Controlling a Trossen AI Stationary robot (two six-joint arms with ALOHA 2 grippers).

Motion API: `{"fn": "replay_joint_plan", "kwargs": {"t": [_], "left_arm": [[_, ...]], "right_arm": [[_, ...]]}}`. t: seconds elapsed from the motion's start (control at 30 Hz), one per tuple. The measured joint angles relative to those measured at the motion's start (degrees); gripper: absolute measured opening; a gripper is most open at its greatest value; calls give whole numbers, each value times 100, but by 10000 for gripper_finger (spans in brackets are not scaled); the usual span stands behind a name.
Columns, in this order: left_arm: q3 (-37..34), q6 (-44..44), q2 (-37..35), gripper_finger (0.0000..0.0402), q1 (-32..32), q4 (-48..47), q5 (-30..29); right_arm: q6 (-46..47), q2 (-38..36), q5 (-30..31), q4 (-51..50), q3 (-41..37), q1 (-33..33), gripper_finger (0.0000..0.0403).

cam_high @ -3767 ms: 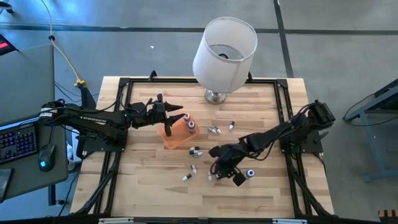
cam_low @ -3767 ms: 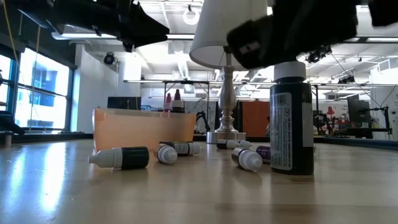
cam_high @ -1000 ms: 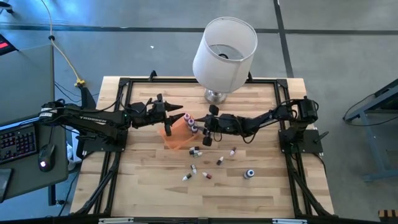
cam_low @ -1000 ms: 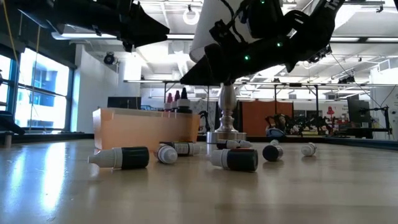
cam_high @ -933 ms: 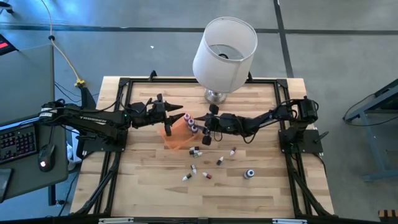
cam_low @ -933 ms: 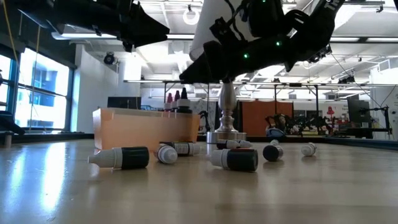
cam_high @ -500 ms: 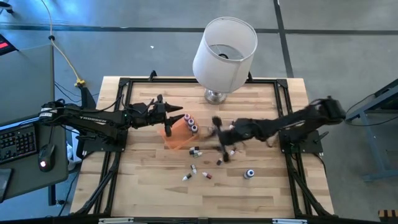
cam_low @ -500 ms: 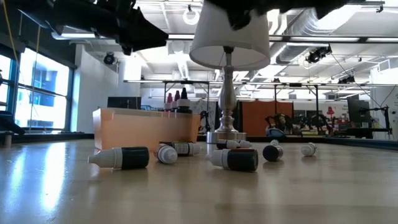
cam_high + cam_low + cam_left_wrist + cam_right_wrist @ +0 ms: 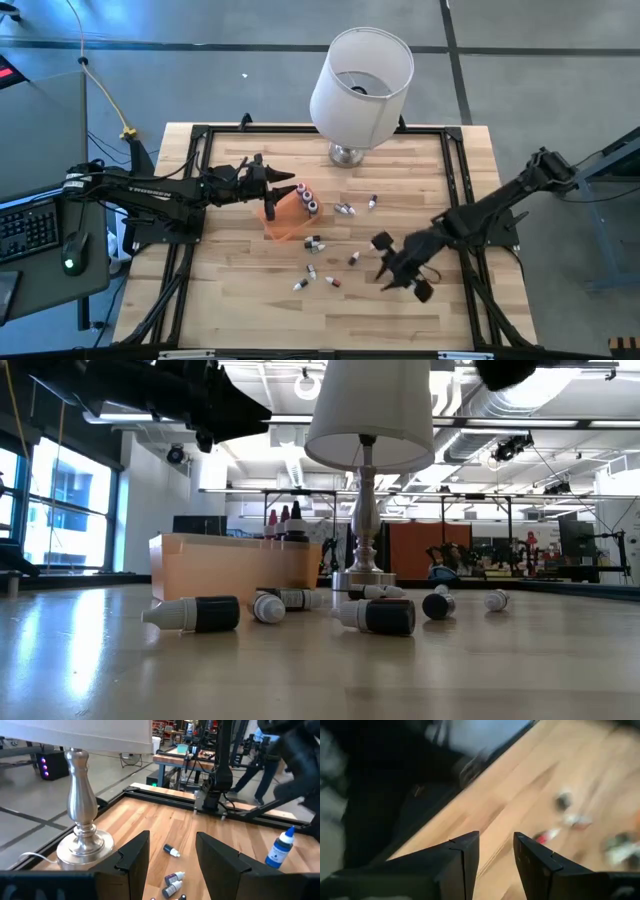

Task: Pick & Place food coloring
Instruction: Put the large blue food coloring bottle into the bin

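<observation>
Several tiny food coloring bottles lie on their sides mid-table (image 9: 352,258) (image 9: 375,616). Others stand upright in the orange tray (image 9: 283,218) (image 9: 235,565). One blue-capped bottle (image 9: 281,847) stands upright near the right arm. My left gripper (image 9: 288,187) (image 9: 172,854) hovers open and empty over the tray's far-left corner. My right gripper (image 9: 393,268) (image 9: 496,851) hangs open and empty above the table, toward the near right of the loose bottles. The low view shows only a dark part of the right arm at the picture's top.
A big white-shaded lamp (image 9: 360,75) stands on its silver base (image 9: 82,825) at the table's far middle. A black frame (image 9: 455,190) runs around the tabletop. Bare wood (image 9: 240,300) lies toward the near-left corner.
My right gripper has swung quickly away from the orange tray, toward the table's near right, and has risen out of the low view. The tray stays where it was.
</observation>
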Motion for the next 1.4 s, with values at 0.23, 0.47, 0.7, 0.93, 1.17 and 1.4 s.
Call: {"fn": "replay_joint_plan", "kwargs": {"t": [0.23, 0.47, 0.7, 0.93, 1.17, 1.4], "left_arm": [[0, -201, 0, 159, 0, 89, -39], [0, -298, -1, 159, 0, 258, -37], [0, -296, -2, 159, 0, 283, -37], [0, -295, -1, 159, 0, 282, -44], [0, -298, -2, 159, -1, 284, -46], [0, -440, -1, 159, -1, 283, -50]], "right_arm": [[-328, 17, 67, -546, -2, 400, 106], [-5, -121, 132, 495, -736, 354, 108], [876, -906, 1316, 2034, -2178, 252, 104], [987, -1642, 1004, 3803, -3263, 384, 103], [1054, -1560, 1401, 4353, -3782, 642, 103], [1002, -1030, 1437, 5011, -3935, 791, 103]]}}
